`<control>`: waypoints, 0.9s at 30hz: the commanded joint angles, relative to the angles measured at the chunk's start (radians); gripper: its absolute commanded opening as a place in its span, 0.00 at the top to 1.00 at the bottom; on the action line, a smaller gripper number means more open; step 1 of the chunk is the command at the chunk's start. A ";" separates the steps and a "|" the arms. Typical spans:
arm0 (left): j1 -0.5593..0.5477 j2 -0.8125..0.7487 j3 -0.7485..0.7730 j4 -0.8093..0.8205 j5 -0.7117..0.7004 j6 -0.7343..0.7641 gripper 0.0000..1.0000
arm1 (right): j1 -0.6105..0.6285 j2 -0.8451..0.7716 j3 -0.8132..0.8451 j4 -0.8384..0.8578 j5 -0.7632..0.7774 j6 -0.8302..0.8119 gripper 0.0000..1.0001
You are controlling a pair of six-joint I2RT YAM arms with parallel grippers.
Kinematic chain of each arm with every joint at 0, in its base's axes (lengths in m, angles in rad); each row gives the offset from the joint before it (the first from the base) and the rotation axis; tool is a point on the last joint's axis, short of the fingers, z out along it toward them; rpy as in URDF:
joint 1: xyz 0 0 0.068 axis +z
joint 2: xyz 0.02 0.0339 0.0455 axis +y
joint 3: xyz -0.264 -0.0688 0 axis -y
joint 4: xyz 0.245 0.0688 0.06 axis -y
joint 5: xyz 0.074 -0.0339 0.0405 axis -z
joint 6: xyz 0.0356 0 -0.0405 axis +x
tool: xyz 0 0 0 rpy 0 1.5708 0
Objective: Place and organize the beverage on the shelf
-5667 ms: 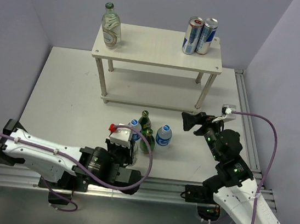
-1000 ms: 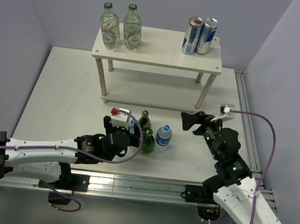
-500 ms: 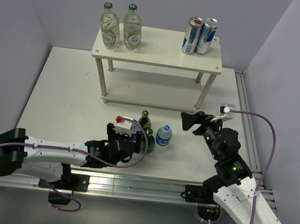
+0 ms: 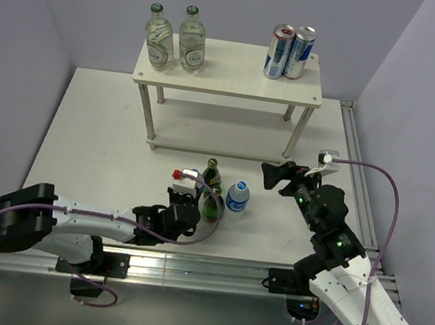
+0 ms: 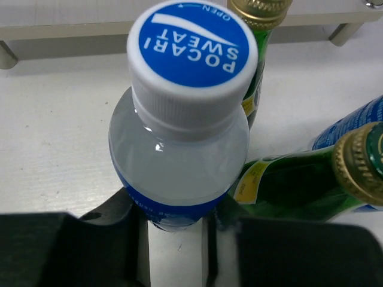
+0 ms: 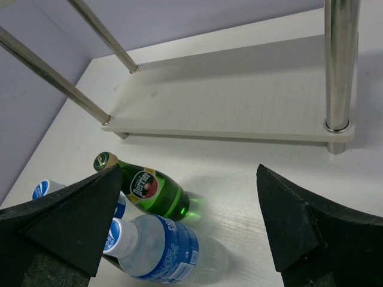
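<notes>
My left gripper (image 5: 176, 206) is shut on the body of a clear water bottle (image 5: 179, 143) with a blue label and a blue-topped white cap, standing upright on the table. In the top view this gripper (image 4: 192, 191) sits at the left of the bottle cluster and covers most of the held bottle. Two green glass bottles (image 4: 212, 175) (image 4: 213, 204) and a second water bottle (image 4: 237, 196) stand close by. The shelf (image 4: 230, 69) holds two clear glass bottles (image 4: 160, 39) at top left and two cans (image 4: 289, 53) at top right. My right gripper (image 4: 268, 177) hangs open, empty, right of the cluster.
The green bottle (image 5: 299, 179) presses close to my left gripper's right finger (image 5: 233, 215). In the right wrist view the shelf's bare lower board (image 6: 239, 101) lies behind the green bottle (image 6: 152, 190) and water bottle (image 6: 158, 248). Metal rails border the table's right edge (image 4: 356, 173).
My left arm has slid right and forward into the bottle cluster, and its jaws have closed on the water bottle. The right arm has not moved.
</notes>
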 commanded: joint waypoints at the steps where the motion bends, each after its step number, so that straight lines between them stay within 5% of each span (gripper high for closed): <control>1: 0.000 0.022 0.017 0.078 -0.030 0.016 0.95 | 0.005 0.006 -0.009 0.027 -0.003 0.003 0.00; 13: 0.000 -0.229 0.092 -0.165 -0.161 0.092 1.00 | 0.005 0.001 -0.009 0.030 -0.009 0.004 0.00; 27: 0.277 -0.327 0.094 0.177 0.042 0.418 1.00 | 0.007 0.007 -0.009 0.032 -0.016 0.006 0.00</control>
